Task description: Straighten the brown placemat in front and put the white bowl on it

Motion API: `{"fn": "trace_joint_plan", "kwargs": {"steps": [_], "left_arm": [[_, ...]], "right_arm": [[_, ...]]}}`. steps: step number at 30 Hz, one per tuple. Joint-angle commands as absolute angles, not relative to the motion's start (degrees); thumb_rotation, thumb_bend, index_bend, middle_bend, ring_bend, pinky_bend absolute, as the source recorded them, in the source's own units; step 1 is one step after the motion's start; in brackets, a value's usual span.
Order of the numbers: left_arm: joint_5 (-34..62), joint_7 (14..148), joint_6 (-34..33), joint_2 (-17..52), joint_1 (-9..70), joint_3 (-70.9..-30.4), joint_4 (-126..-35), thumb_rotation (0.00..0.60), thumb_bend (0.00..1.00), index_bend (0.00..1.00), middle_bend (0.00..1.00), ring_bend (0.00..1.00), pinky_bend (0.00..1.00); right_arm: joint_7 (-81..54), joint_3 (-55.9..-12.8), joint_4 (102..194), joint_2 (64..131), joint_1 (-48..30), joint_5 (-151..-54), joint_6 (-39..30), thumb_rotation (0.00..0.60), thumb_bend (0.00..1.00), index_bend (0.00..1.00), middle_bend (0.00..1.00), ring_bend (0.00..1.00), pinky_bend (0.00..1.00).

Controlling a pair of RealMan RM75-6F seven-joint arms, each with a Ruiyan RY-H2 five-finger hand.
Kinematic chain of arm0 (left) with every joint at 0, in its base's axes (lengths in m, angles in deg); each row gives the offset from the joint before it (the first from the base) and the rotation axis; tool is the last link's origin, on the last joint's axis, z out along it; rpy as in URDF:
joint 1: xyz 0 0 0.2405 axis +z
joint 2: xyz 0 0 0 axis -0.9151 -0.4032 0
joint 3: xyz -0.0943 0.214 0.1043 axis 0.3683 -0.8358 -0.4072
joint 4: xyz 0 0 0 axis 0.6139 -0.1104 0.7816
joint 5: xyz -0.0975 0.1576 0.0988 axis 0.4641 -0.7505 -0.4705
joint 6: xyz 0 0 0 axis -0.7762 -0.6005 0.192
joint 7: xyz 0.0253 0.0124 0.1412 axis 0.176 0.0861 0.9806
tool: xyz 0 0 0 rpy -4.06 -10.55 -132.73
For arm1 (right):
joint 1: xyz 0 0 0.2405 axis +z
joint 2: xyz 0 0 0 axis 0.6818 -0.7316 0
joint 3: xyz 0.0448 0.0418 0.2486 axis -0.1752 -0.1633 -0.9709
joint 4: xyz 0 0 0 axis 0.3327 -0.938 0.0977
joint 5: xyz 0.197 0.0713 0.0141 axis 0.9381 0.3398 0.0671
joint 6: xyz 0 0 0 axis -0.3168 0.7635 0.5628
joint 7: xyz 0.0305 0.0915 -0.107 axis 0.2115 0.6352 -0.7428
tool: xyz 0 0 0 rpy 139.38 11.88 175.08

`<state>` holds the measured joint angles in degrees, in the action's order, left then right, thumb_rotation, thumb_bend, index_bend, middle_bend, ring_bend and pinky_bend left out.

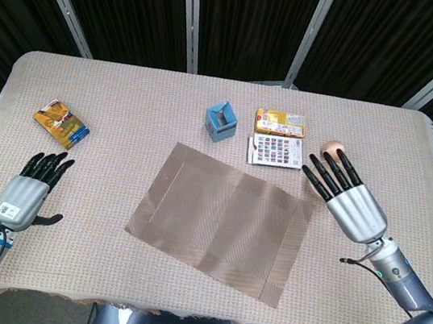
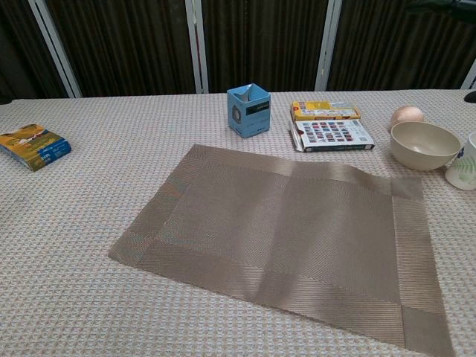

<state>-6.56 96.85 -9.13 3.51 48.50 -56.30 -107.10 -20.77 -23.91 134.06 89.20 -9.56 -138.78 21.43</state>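
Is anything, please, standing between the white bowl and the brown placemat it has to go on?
Nothing visible does. The bowl sits just beyond the placemat's far right corner, with only bare tablecloth between them; the cup and egg lie off that path.

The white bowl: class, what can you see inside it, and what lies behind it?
In the chest view the white bowl shows its rim, outer wall and part of its inner wall; its bottom is hidden. Behind it sits a small brownish round object, partly covered by the bowl.
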Motion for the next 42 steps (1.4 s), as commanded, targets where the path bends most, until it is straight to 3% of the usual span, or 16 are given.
{"fn": "trace_joint_plan", "kwargs": {"steps": [1,10,18,30,42], "left_arm": [[-11.4,93.6,-5.8,6.3,45.2,-57.0,-102.1,0.6,0.0,0.04,0.0,0.0,0.0],[-23.8,82.4,-1.1,15.8,36.9,-59.5,-85.7,0.6,0.09,0.22,0.0,0.0,0.0],[-28.3,78.9,-0.5,24.0,33.0,-61.0,-74.4,0.6,0.11,0.27,0.0,0.0,0.0],[-29.8,73.0,-2.0,30.2,31.3,-63.2,-61.6,0.6,0.12,0.28,0.0,0.0,0.0],[-29.2,70.8,-3.0,32.5,30.2,-64.0,-56.0,0.6,0.12,0.28,0.0,0.0,0.0]], "right_arm": [[-15.8,-24.9,150.9,80.7,-17.5,-129.4,21.0,0.6,0.0,0.0,0.0,0.0,0.0],[-15.9,-24.2,165.0,77.0,-25.2,-122.0,21.5,0.6,0.0,0.0,0.0,0.0,0.0],[-18.8,-24.6,172.5,78.6,-28.5,-118.7,22.1,0.6,0.0,0.0,0.0,0.0,0.0],[-19.9,-25.8,172.1,79.5,-29.3,-118.4,20.0,0.6,0.0,0.0,0.0,0.0,0.0],[-19.8,-27.3,171.4,79.9,-30.2,-119.3,19.5,0.6,0.0,0.0,0.0,0.0,0.0]]}}
